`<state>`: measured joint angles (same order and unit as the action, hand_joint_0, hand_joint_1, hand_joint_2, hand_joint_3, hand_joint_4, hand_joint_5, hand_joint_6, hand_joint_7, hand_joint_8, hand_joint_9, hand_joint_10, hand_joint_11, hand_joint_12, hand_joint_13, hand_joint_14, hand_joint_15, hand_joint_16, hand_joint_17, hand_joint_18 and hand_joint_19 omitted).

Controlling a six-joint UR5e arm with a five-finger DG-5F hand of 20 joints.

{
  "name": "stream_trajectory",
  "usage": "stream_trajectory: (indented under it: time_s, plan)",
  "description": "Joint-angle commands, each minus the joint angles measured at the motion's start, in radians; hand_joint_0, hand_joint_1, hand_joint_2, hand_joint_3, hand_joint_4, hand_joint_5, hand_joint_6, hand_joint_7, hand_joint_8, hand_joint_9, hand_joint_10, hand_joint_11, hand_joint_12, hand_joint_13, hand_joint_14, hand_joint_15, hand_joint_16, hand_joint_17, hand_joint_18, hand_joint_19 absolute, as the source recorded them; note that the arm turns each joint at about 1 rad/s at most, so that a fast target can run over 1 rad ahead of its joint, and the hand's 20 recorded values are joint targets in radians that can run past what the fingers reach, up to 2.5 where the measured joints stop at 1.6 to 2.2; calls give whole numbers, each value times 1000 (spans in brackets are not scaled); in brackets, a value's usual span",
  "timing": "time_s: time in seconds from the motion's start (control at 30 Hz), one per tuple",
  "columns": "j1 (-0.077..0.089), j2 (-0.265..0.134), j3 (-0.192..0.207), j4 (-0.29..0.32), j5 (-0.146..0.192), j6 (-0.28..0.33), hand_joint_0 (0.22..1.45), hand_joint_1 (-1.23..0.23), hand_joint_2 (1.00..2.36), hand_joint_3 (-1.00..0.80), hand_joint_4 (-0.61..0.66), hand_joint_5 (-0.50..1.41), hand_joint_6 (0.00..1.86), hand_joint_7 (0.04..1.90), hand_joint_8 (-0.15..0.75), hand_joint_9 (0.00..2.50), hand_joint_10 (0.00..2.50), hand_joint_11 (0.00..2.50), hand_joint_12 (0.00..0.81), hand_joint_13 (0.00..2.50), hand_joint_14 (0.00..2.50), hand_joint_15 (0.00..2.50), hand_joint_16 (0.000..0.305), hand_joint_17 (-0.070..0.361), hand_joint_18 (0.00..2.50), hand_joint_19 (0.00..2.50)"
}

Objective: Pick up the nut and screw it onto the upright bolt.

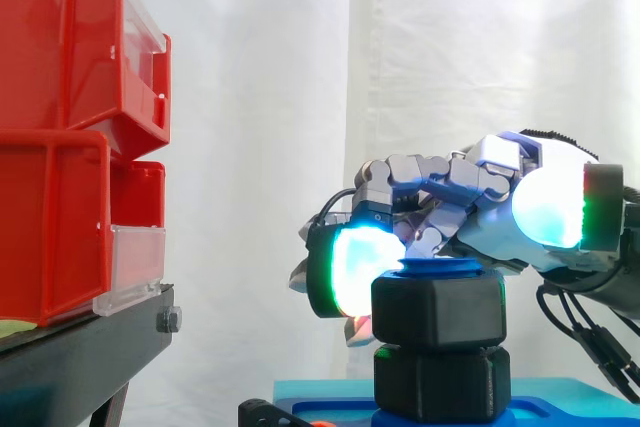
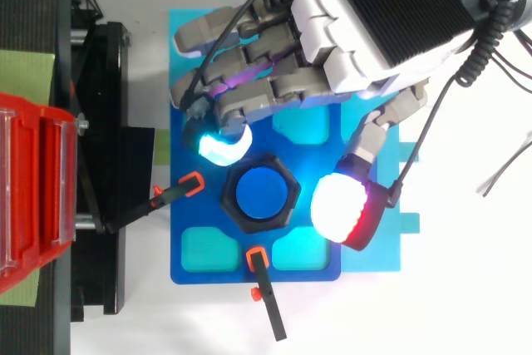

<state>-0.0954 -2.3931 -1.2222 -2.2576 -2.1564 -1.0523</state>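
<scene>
Thumb pad (image 2: 341, 208): glowed white on the near side, clear of the nut.
Nut (image 1: 438, 309): black, sat at the top of the upright blue bolt (image 2: 264, 192).
Robot hand (image 2: 378, 18): spread wide astride the nut, holding nothing.
Finger pad (image 2: 221, 147): cyan, just beside the nut's far corner.
Curtain (image 1: 260, 97): white, behind everything.

A white tabletop (image 2: 465, 305) carries everything. At its left stands a black stand (image 2: 100, 122) holding stacked red bins (image 1: 60, 147), with pale green sheets (image 2: 25, 72) under the bins. Beside the stand a blue base plate (image 2: 199, 276) with cyan recessed pockets (image 2: 208, 248) lies flat on a lighter blue sheet (image 2: 391, 255). Two black clamps with orange tips (image 2: 170, 195) reach onto the plate, one from the left and one from the top view's lower edge. At the plate's middle stands a black hexagonal nut (image 2: 260, 194) around a blue bolt (image 2: 260, 191).
</scene>
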Motion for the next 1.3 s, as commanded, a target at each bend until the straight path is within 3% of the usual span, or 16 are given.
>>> stream_trajectory:
  time_s: [0.0,0.1,0.37,0.57,0.7,0.83,1.07,1.27]
  plan:
    - [-7,0,1,3,0,0,495,-237,1000,-500,220,-2,579,1371,301,999,2,0,271,637,0,0,26,59,375,0]
    - [-10,2,0,3,-2,0,499,-249,1000,-500,164,5,660,1188,278,1101,0,7,253,703,0,0,24,55,444,0]
    - [-17,2,0,9,-10,0,504,-264,1000,-500,117,31,732,1068,192,1468,2,90,190,955,0,9,19,42,721,0]
    - [-20,2,0,20,-13,2,494,-229,1000,-500,94,26,736,1056,195,1524,6,134,190,1005,0,12,19,43,770,0]
    - [-21,2,1,39,-13,8,478,-181,1000,-500,190,11,621,1257,283,1387,5,151,245,863,0,0,25,57,606,0]
    - [-23,2,24,49,-19,18,458,-175,1000,-500,199,10,500,1459,273,1340,4,118,252,841,0,0,28,64,551,0]
    - [-26,0,43,46,-43,23,441,-155,1000,-500,320,-56,504,1114,297,1224,3,55,291,744,0,0,32,71,453,0]
    - [-21,2,43,44,-43,23,436,-141,1000,-500,286,-119,504,874,285,1054,0,0,316,638,0,0,36,80,333,0]
